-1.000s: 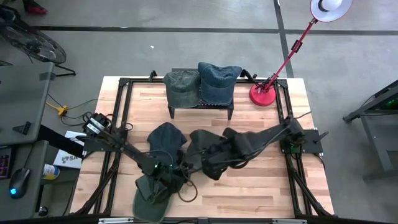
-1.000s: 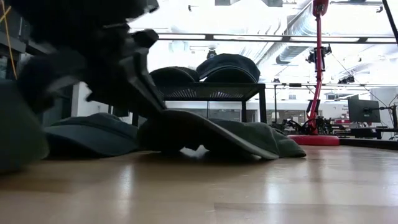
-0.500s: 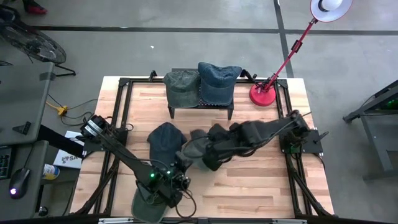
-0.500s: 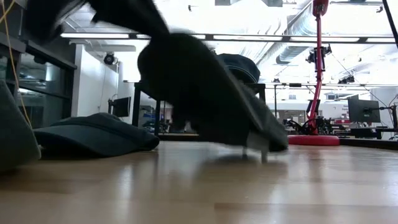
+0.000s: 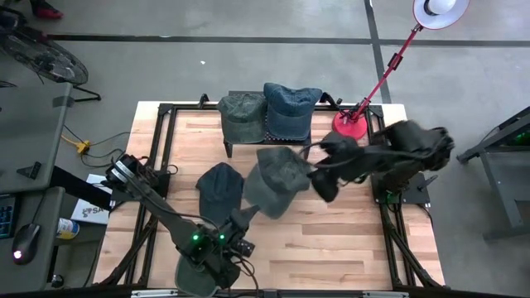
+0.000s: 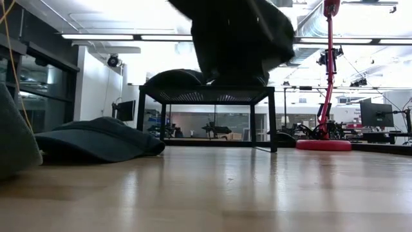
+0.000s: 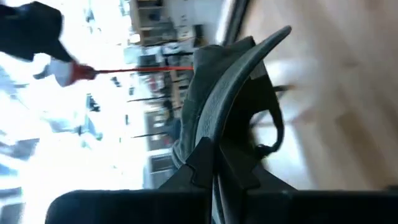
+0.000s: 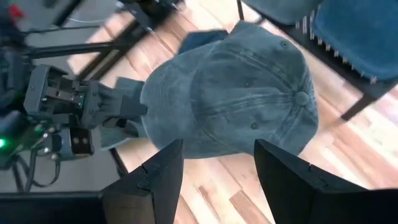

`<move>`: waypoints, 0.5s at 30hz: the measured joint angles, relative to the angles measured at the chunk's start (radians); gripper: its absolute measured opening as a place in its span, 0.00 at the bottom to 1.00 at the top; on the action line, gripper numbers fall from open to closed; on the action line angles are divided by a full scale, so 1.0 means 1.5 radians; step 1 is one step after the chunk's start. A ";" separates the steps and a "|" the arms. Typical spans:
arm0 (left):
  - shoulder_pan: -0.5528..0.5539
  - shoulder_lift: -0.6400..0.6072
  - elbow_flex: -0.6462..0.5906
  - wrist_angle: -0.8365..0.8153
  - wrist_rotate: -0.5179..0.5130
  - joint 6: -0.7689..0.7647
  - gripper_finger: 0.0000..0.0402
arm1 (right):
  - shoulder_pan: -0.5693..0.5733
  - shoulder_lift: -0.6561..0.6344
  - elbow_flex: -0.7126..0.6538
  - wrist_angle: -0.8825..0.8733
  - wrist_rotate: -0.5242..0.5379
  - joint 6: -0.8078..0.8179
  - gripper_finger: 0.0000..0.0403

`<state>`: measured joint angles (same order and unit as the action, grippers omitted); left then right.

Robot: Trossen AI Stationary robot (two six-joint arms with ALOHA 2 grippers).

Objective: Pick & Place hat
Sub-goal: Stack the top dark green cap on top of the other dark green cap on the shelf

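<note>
Wood table [image 5: 331, 240] from above: my left gripper carries a grey-green hat [image 5: 277, 182] in the air, just before the rack [image 5: 267, 139]. Left gripper [image 5: 217, 248] is raised, clamped on that hat's brim [image 5: 195, 277]. Low view: lifted hat [image 6: 238, 35] hangs above the rack top. Right wrist: hat [image 8: 242, 93] beyond my spread fingers [image 8: 155, 180].

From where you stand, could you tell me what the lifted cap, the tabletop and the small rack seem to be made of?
Lifted cap: probably washed cotton twill, matte and faded grey-green, with stitched panel seams and a top button.
Tabletop: wood, likely butcher block, with pale joined strips and a light sheen in the low view.
Rack: apparently black metal, with thin straight legs and a slatted top.
</note>
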<state>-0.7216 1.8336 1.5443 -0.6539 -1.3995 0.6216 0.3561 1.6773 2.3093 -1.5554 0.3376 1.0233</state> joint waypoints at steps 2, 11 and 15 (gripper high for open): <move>0.000 0.000 0.021 0.001 -0.028 0.034 0.00 | 0.000 -0.019 0.000 0.003 0.001 -0.033 0.47; 0.001 0.000 0.112 0.002 -0.087 0.174 0.00 | -0.021 -0.067 0.000 0.004 0.031 -0.145 0.47; 0.001 0.000 0.143 0.006 -0.094 0.232 0.00 | -0.050 -0.068 0.000 0.004 0.049 -0.213 0.47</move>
<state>-0.7200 1.8332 1.7589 -0.6445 -1.5398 0.9690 0.2814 1.5753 2.3093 -1.5494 0.4107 0.7037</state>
